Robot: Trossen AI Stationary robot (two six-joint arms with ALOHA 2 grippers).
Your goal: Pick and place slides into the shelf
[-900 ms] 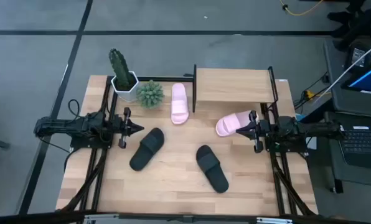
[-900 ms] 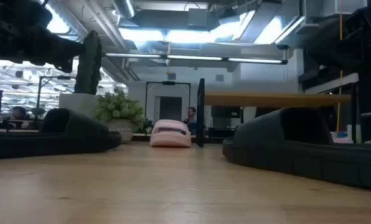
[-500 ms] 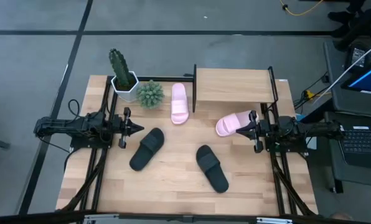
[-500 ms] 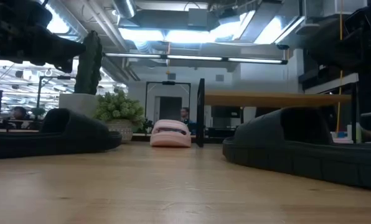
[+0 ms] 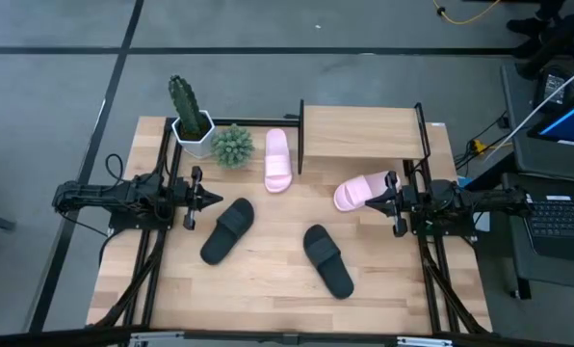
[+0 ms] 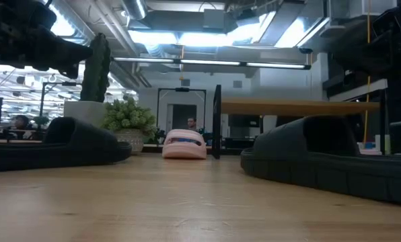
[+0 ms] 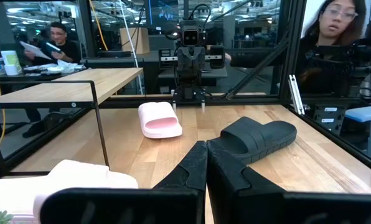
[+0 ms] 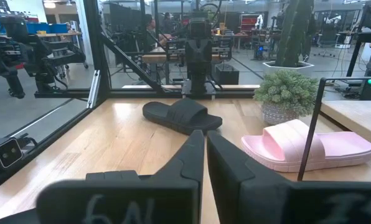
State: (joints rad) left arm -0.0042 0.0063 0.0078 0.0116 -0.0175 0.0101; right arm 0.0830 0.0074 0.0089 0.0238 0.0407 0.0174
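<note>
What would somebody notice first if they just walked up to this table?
Probably the four slides scattered on the table: two pink ones near the shelf, two black ones in the middle. A tall cactus stands at the far left corner.

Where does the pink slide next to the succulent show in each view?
High: pink slide at back centre, between succulent and shelf's black end post.
Low: slide mid-picture, just left of that post.
Left wrist: slide close in, nearer than the post.
Right wrist: slide partly behind the post.
Shared landmark: that post.
</note>
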